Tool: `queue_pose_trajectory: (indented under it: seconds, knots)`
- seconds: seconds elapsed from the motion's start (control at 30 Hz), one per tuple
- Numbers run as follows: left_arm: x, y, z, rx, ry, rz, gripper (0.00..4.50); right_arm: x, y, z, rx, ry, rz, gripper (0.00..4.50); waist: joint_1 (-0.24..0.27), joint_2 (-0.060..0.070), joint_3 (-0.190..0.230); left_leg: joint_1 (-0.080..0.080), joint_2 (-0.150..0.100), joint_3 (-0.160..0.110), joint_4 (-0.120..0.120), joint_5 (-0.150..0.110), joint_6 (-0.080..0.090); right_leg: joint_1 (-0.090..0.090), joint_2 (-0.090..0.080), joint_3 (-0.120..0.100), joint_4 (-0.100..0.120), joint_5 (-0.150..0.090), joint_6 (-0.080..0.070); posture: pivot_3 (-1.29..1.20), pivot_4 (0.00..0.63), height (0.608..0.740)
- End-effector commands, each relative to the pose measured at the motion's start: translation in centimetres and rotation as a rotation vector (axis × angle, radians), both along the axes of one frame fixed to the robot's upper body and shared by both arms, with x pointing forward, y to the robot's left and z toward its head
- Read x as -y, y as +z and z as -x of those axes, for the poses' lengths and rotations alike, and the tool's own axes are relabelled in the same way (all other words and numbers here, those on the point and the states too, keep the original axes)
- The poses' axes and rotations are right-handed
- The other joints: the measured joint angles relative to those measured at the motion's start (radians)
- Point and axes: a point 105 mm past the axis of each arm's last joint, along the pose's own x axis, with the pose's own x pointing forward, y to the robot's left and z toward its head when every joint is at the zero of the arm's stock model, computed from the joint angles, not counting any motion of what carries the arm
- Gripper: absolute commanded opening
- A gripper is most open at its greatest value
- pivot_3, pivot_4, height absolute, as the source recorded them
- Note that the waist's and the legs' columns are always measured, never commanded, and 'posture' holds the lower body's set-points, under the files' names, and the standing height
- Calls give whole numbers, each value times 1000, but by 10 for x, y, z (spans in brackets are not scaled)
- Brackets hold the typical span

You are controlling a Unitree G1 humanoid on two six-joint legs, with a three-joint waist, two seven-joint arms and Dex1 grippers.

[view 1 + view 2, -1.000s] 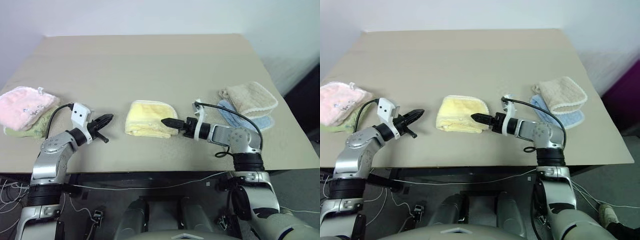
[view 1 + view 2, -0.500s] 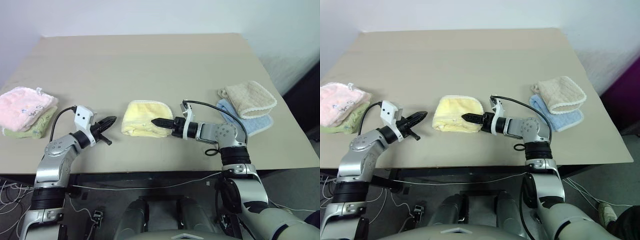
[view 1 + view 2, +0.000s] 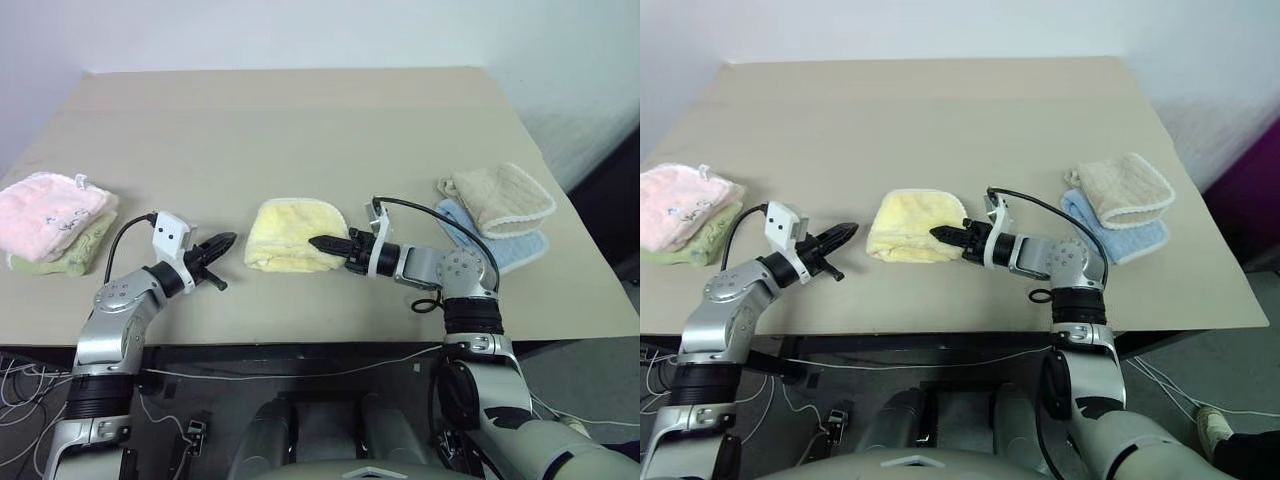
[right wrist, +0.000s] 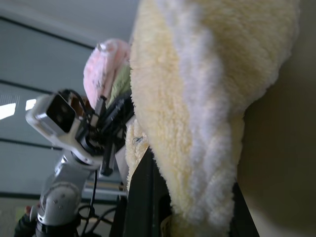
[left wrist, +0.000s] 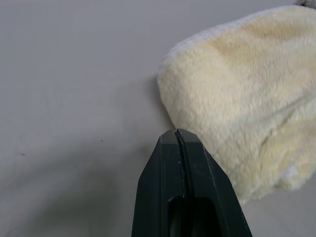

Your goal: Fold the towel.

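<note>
Table (image 3: 300,120) carried the towel (image 3: 290,233) near its front edge. Soft and light, it looked likely to sag; its edging offered the best hold. Right gripper (image 3: 318,241) was clamped on the towel's right edge. Left gripper (image 3: 228,240), fingers together, hung left of the towel.

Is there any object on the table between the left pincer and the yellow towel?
Nothing visible. Bare table lies between the left pincer, shut and empty, and the yellow towel. The right pincer is shut on the towel's other side. The pink towel and the beige towel lie far off.
</note>
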Motion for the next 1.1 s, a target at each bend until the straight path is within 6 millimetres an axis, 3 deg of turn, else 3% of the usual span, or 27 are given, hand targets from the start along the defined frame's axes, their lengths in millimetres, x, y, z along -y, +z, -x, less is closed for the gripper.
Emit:
queue_pose_trajectory:
  seconds: [0.03,0.13,0.2,0.27,0.37,0.47,0.77,1.0,1.1]
  knots:
    - [5,13,1,56,-21,-1,0,37,53,-16,166,-170,-72,26,2,0,0,0,0,0,0,0,0,0,0,0,0,0,0,0,150,740]
    - [7,10,1,45,-31,3,0,100,99,-26,284,-420,-104,26,13,2,1,-1,-1,0,0,0,0,0,-1,0,0,0,0,0,150,740]
    - [11,7,0,38,-43,10,0,132,118,-24,324,-548,-104,26,24,2,1,-1,-2,0,0,0,0,-1,-2,0,-1,0,0,0,150,740]
    - [20,4,-3,28,-70,24,0,181,135,-19,350,-756,-94,26,29,2,1,-1,-1,0,-1,0,0,0,-1,0,-2,0,0,0,150,740]
    - [29,2,-6,22,-93,32,0,212,143,-10,337,-894,-96,26,28,2,1,-1,-1,0,-1,0,0,1,-2,0,-3,0,0,0,150,740]
    - [45,1,-13,17,-146,46,0,244,126,3,212,-1064,-61,26,25,2,1,-1,0,1,-1,0,0,1,-1,0,-2,0,0,0,150,740]
    - [68,-1,-21,13,-226,59,0,255,85,29,4,-1221,-66,26,22,2,1,-1,0,3,0,0,1,0,0,1,-1,0,0,0,150,740]
    - [73,-5,-20,4,-244,54,0,251,76,32,-52,-1230,-88,26,23,2,1,-1,0,3,0,0,1,1,1,1,-1,0,0,0,150,740]
    - [74,-7,-18,2,-244,56,0,252,81,32,-40,-1221,-131,896,23,2,1,-1,0,3,0,0,1,1,1,1,-1,0,0,0,150,740]
